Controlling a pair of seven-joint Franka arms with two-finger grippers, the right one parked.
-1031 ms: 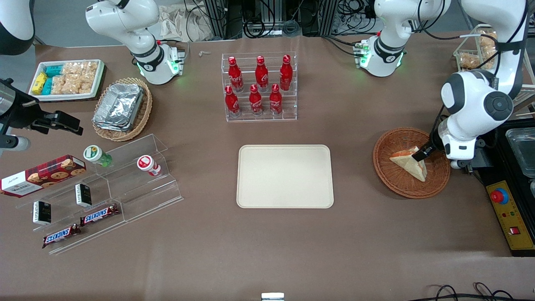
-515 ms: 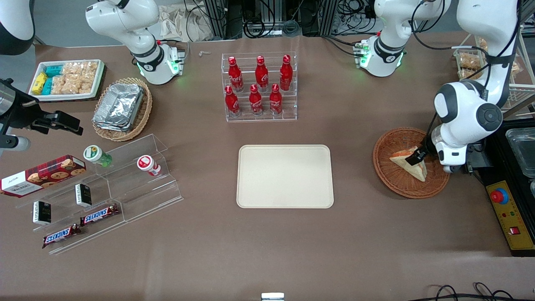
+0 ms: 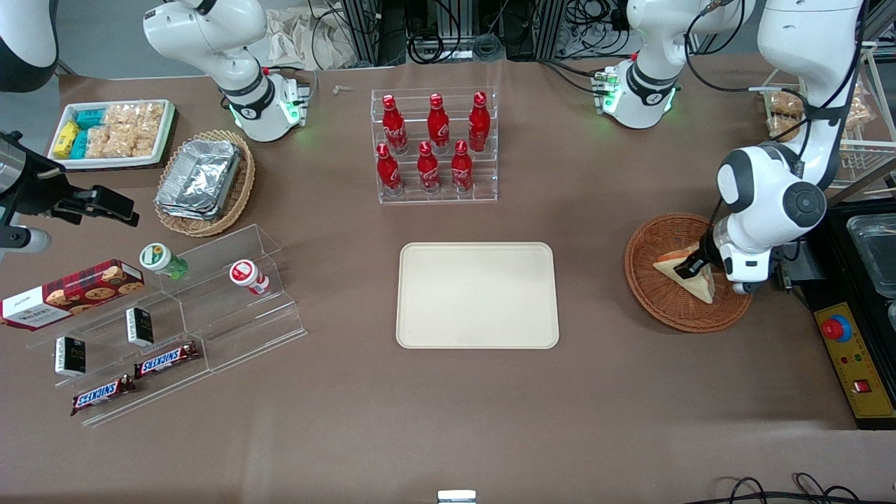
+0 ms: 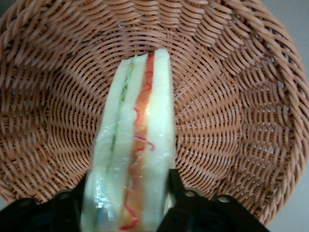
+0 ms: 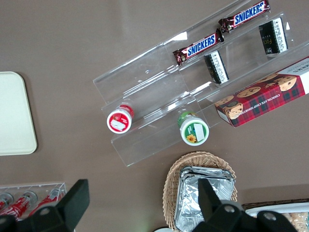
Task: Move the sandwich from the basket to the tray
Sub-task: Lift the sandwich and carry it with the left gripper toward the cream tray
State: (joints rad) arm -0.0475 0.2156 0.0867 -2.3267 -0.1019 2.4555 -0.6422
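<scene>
Left wrist view showed the sandwich (image 4: 133, 150) standing on edge in the reddish-brown wicker basket (image 4: 231, 96), its cut face toward the lens: white bread, an orange-red layer, a thin green line, all under glossy clear wrap. Black fingers (image 4: 176, 186) of the left arm's gripper (image 4: 126, 203) stood on either flank of the wedge's near end, pressed against the bread faces, so the pincer appeared clamped on the sandwich; the wedge's lower edge looked to be resting on the weave.

From the front, the basket (image 3: 658, 308) sat at about three o'clock from the cream-beige tray (image 3: 478, 295), well apart from it, toward the working arm's end of the table. The gripper (image 3: 691, 268) hung over the basket's middle, with the sandwich (image 3: 689, 276) pointing toward five o'clock.

Judged from these frames, the wedge would be light and soft, easily crushed by a hard squeeze, and the film would be slippery. The broad bread faces near the thick end, where the fingers sat, looked the soundest hold; the thin tip would flop or slide. A gentle, steady squeeze seemed called for.
</scene>
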